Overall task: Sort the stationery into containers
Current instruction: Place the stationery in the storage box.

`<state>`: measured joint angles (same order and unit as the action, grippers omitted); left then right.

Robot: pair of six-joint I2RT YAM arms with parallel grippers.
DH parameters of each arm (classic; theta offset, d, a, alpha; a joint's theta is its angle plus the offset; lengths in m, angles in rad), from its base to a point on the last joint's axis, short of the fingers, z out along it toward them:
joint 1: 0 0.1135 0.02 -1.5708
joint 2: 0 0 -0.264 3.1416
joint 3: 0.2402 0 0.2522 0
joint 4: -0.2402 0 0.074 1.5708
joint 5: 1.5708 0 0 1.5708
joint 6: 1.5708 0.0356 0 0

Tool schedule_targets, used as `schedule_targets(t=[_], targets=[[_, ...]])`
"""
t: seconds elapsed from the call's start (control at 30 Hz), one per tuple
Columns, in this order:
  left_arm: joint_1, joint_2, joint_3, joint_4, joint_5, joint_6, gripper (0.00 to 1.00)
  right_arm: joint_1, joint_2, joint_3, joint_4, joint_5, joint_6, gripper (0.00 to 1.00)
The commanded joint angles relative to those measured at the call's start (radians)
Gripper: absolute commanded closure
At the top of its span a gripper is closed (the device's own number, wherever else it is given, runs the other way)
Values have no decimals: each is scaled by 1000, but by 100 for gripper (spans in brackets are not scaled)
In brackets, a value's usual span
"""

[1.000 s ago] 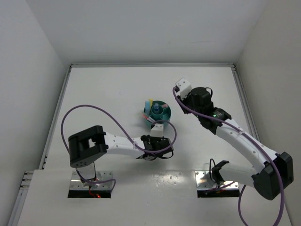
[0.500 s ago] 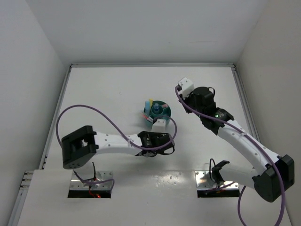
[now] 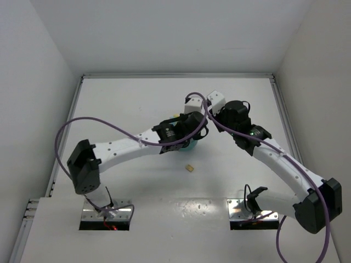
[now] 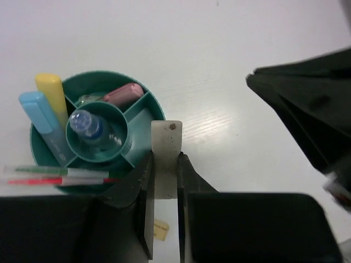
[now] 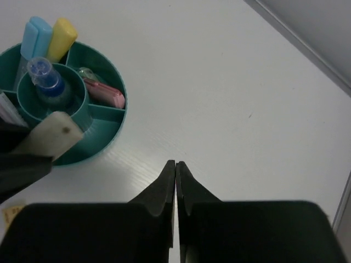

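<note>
While the left hand (image 4: pixel 165 162) pinches a pale grey eraser (image 4: pixel 166 137) at the teal organiser (image 4: pixel 104 73), the handover needs care.
Its fingers are nearly closed on the eraser's lower end, and the free end pokes over the rim by the bare compartment beside the pink marker (image 4: pixel 123 93). Best to carry it to the right hand, let that take hold, then part the left fingers. The right hand (image 5: pixel 175 167) is shut and holds nothing. A tan eraser (image 3: pixel 190 168) lies on the desk (image 4: pixel 230 137) nearby.

White arms (image 3: pixel 123 149), black joints; looping purple cables (image 3: pixel 66 129); black end effector fingers (image 5: pixel 164 186)
</note>
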<state>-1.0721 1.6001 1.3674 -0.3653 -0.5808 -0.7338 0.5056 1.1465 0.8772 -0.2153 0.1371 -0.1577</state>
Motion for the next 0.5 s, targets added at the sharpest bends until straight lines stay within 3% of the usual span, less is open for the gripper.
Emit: schedule_targets(t=[0.0,0.47], targets=[[24,96,81,0,42,140,100,-4,-7,-1,34,-16,-3,100],[92,273,180,-55,70,220,95,-13,-25,-20,44,9,-3,100]])
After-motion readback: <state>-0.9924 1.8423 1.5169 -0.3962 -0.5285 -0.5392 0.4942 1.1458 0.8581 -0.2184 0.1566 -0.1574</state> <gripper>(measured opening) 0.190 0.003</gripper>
